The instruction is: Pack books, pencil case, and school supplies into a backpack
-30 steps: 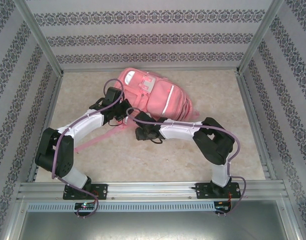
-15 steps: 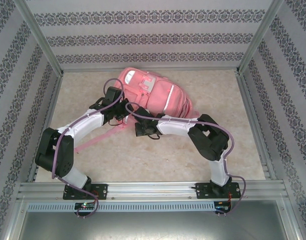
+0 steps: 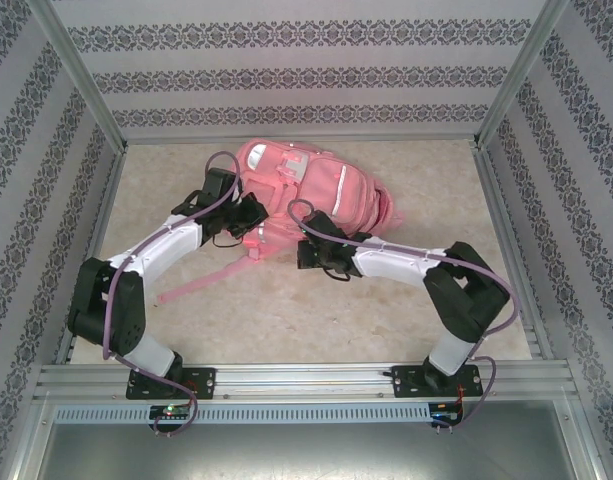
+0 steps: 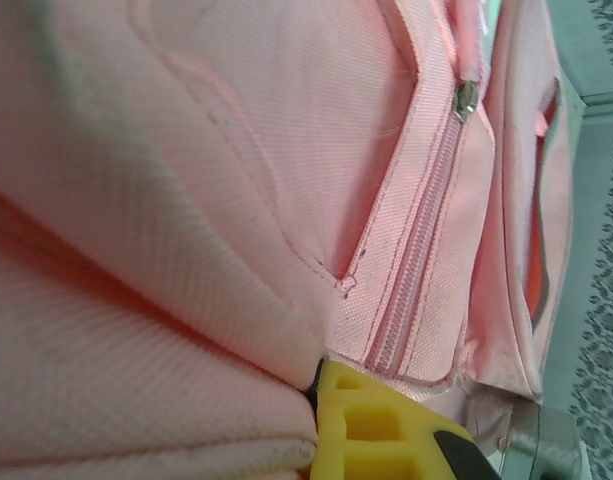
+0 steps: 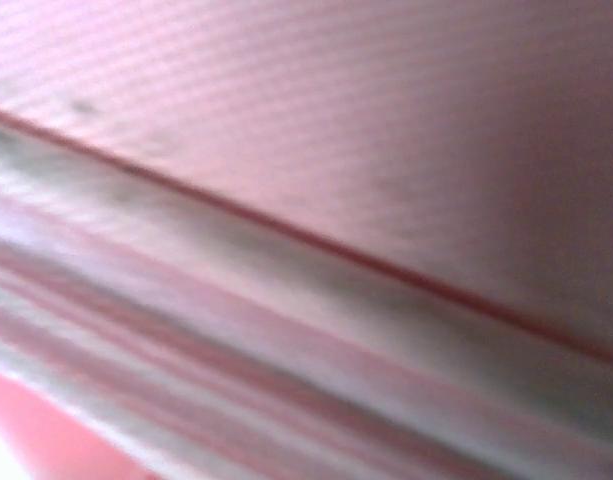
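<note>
- The big pink fabric backpack (image 3: 331, 190) lies flat at the far middle of the beige table (image 3: 419, 347), with a pink strap (image 3: 191, 285) trailing toward the left arm.
- The left gripper (image 3: 254, 226) is pinched together on a fold of the bag's cloth. Its yellow finger pad (image 4: 371, 425) sits right below a closed pink zip (image 4: 421, 270).
- The right gripper (image 3: 308, 252) is closed at the bag's near edge. Can't tell if it's got cloth or nothing, since the wrist view is just a pink blur.
- Risk: that thin fold probably slips out on a pull, or the whole bag drags instead of opening.
- If both arms tug opposite ways, the zip seam could take the strain.

Left arm (image 3: 161, 243) and right arm (image 3: 401, 265) angle inward, left fingers (image 4: 371, 420) and right fingers (image 3: 306, 250) closed.
</note>
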Tool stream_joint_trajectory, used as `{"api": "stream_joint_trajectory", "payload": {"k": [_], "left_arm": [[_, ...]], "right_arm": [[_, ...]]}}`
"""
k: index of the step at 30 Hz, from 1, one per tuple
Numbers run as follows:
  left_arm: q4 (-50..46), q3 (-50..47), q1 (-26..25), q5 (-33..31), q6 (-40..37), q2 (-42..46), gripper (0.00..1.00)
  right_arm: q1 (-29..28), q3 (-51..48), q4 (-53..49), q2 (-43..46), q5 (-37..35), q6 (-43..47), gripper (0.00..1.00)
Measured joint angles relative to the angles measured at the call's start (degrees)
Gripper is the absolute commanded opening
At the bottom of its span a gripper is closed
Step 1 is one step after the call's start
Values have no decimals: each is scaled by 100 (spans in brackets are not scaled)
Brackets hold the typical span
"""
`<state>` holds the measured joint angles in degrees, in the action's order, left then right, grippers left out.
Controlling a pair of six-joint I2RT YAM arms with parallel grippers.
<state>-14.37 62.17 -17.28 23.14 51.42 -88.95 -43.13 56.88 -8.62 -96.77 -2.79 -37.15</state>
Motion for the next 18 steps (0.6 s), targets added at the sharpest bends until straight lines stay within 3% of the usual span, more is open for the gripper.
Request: {"api": "stream_joint_trajectory", "payload": {"k": [7, 12, 13, 16, 18], "left_arm": [[-501, -2, 951, 24, -459, 116, 0], [-750, 61, 1019, 24, -688, 105, 0], [-824, 138, 1023, 37, -741, 70, 4], [-1058, 450, 1062, 129, -892, -90, 31], [-1097, 555, 1123, 120, -925, -118, 43]], "right_arm": [[1095, -846, -721, 769, -262, -15, 0], [1154, -861, -708, 997, -258, 33, 0], [1154, -861, -732, 1001, -258, 46, 0], [1152, -857, -748, 1008, -238, 76, 0], [1145, -833, -778, 1021, -236, 90, 0]]}}
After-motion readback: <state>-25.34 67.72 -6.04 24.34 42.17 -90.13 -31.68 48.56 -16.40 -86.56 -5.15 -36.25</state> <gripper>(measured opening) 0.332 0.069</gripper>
